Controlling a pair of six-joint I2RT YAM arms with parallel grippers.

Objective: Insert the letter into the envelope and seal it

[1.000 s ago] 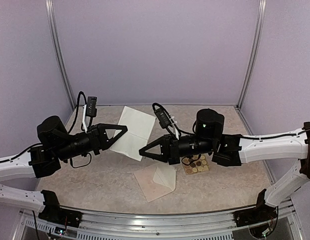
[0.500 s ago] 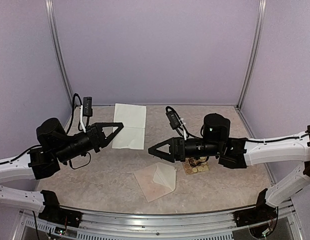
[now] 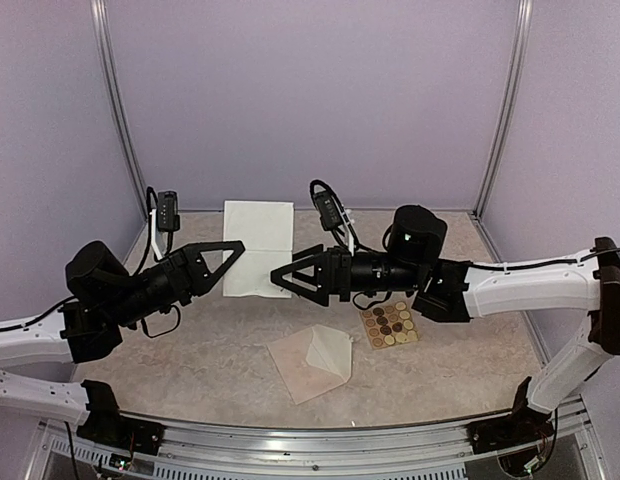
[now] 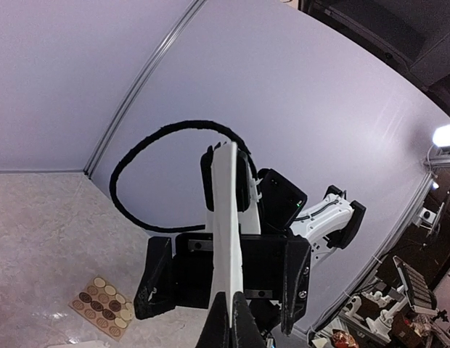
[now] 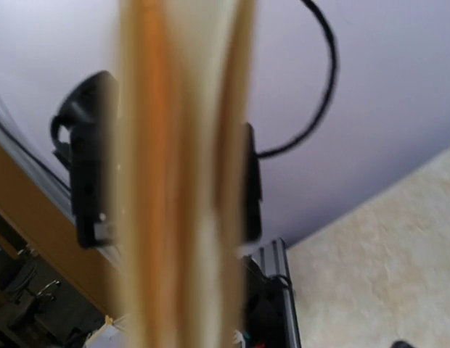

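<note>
My left gripper (image 3: 233, 246) is shut on the left edge of the letter (image 3: 258, 248), a cream sheet held upright above the table. In the left wrist view the letter (image 4: 228, 217) shows edge-on, rising from my pinched fingertips (image 4: 223, 322). My right gripper (image 3: 286, 277) is open at the sheet's lower right corner, one finger (image 4: 154, 286) on each side of the paper without touching it. The right wrist view shows the blurred sheet (image 5: 181, 181) edge-on. The envelope (image 3: 312, 362) lies flat on the table near the front, its flap open.
A square card of round brown and yellow stickers (image 3: 390, 324) lies on the table under the right arm, also visible as the sticker card (image 4: 101, 308) in the left wrist view. Purple walls with metal posts (image 3: 118, 120) close in the table on three sides.
The right gripper went from shut to open, drew back, then came forward to the sheet's lower right corner. The left gripper swung the letter from tilted to square and upright.
</note>
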